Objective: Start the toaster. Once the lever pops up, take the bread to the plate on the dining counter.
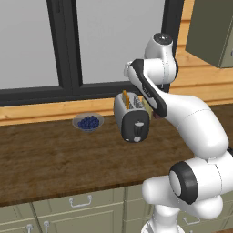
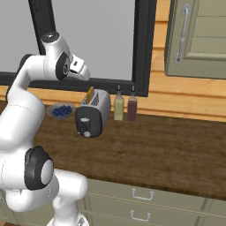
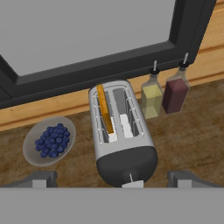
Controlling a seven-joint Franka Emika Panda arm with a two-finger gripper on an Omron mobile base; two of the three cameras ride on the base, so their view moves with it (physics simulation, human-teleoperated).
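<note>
The silver toaster (image 3: 124, 139) stands on the wood worktop under the window, its black end panel facing me; it also shows in the base views (image 1: 132, 119) (image 2: 93, 114). The bread (image 3: 105, 110) stands upright in its left slot, with its golden edge sticking up (image 1: 126, 99) (image 2: 90, 94). A pale lever (image 1: 139, 124) sits on the end panel above the pale knob. My gripper (image 3: 113, 180) hovers above the toaster's panel end, open, fingertips (image 3: 41, 178) wide apart and holding nothing. The plate and the dining counter are out of view.
A grey bowl of blueberries (image 3: 49, 141) sits left of the toaster. Two bottles, one yellow (image 3: 151, 99) and one dark red (image 3: 176, 92), stand right of it against the wall. A wall cabinet (image 2: 196, 37) hangs at upper right. Bare worktop (image 2: 167, 145) stretches to the right.
</note>
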